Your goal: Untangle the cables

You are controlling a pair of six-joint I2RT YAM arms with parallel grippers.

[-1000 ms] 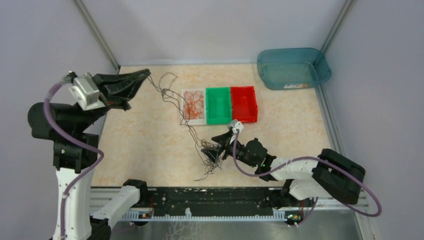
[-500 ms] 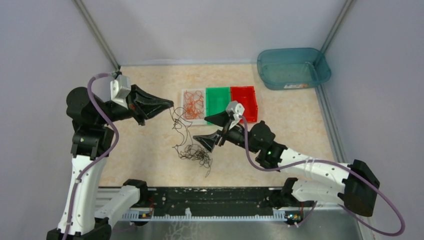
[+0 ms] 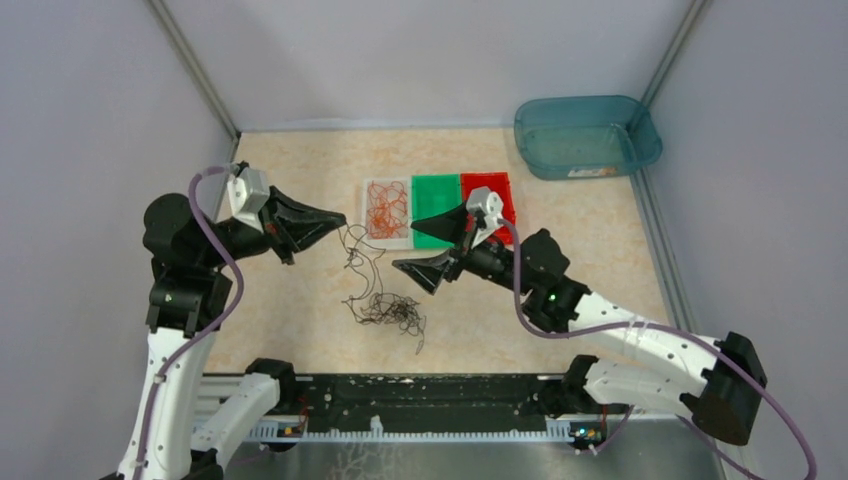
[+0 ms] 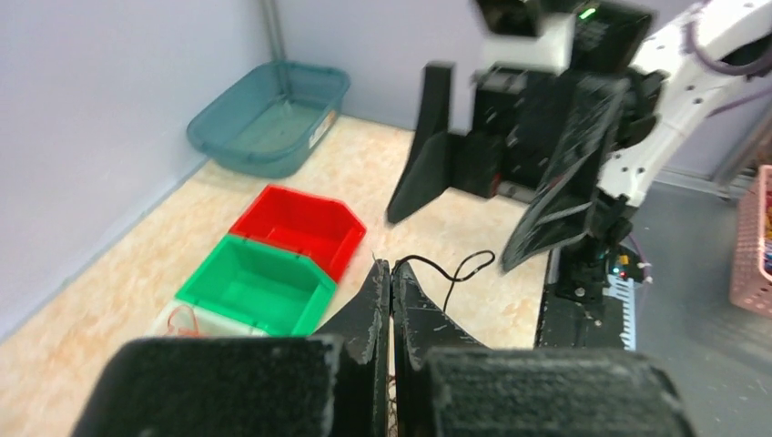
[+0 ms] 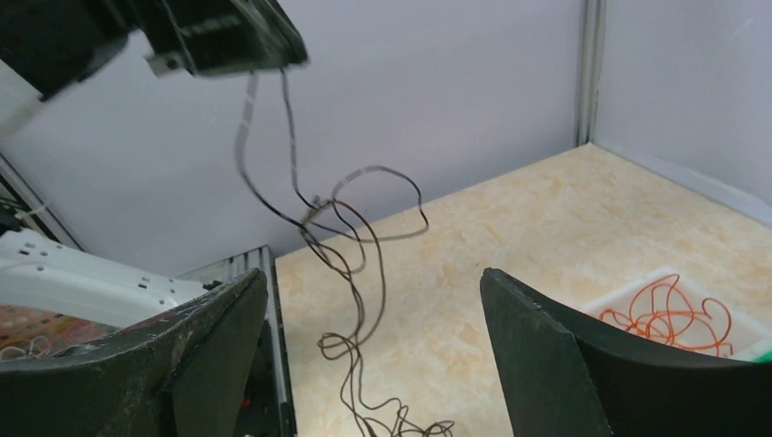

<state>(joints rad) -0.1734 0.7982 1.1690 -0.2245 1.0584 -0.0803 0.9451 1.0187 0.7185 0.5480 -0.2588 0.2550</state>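
Thin dark cables (image 3: 383,308) lie in a tangle on the table, and a few strands rise to my left gripper (image 3: 343,218). That gripper is shut on the dark cables; a curl of dark cable (image 4: 460,269) sticks out past the left gripper's (image 4: 391,267) tips. My right gripper (image 3: 424,246) hangs open just right of the raised strands, holding nothing. In the right wrist view the dark cables (image 5: 350,238) dangle between and beyond the open right gripper (image 5: 373,275), under the left gripper (image 5: 228,36). Orange-red cables (image 3: 385,211) lie in a white bin (image 3: 371,238).
A green bin (image 3: 437,208) and a red bin (image 3: 492,208) stand in a row beside the white bin. A teal tub (image 3: 586,136) sits at the far right corner. Grey walls close in the table on three sides.
My left gripper came down from high at the far left toward the middle, still holding the strands. My right gripper left the tangle and rose toward the bins.
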